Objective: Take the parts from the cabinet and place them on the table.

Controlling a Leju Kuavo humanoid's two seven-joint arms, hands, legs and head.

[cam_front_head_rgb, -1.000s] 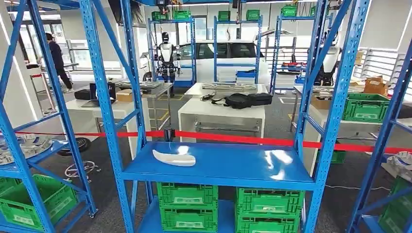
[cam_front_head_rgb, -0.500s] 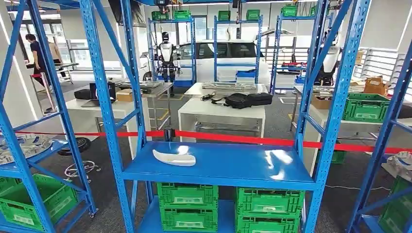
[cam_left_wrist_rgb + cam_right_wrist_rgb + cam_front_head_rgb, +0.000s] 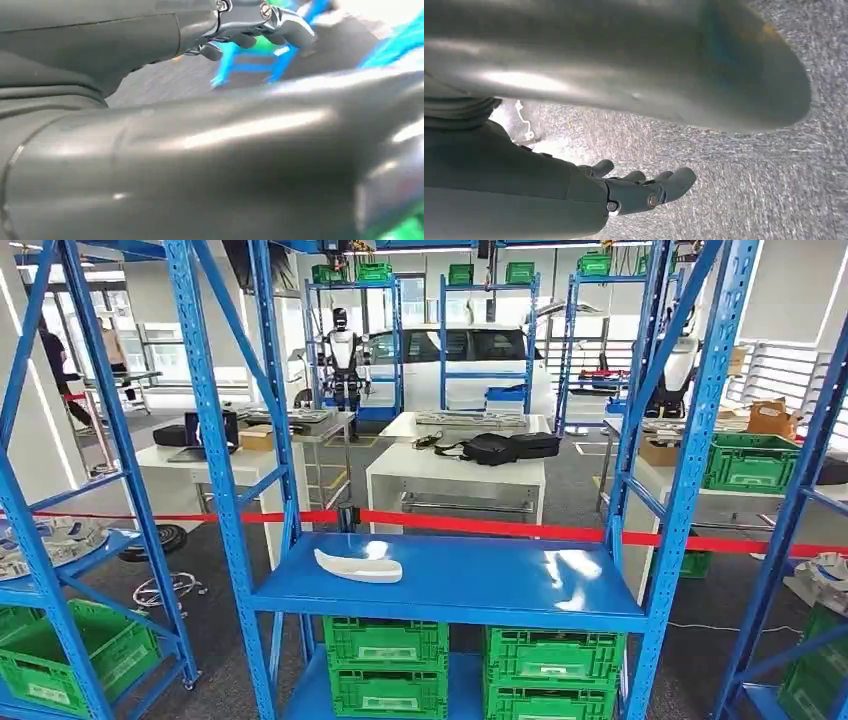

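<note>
Fingers (image 3: 644,192) of the right hand (image 3: 589,195) hang loosely curved over the grey floor, a little apart, with nothing in them; those of the left hand (image 3: 250,25) curl at the far end of its grey cover, also with nothing in them, though the blur leaves it hard to say how far they are closed. Both arms appear to hang at the robot's sides, so the reach has not begun.

Nearest ahead stands the blue cabinet (image 3: 690,490), and on its middle shelf (image 3: 500,585) lies one white curved part (image 3: 358,565), flat, toward the left side and about midway between the front and back edges. On the level below sit four green crates (image 3: 385,640), stacked two and two. Beyond the shelf runs one red barrier tape (image 3: 500,527), then a white tabletop (image 3: 455,465) carrying a black bag (image 3: 505,446).

Risks from here, as I judge them: the part is low, smooth and thin-edged, so fingers coming down from above could skid off it or push it back along the glossy shelf. The cabinet's uprights and slanted braces hem in the opening, and an arm swung in wide could strike one.
</note>
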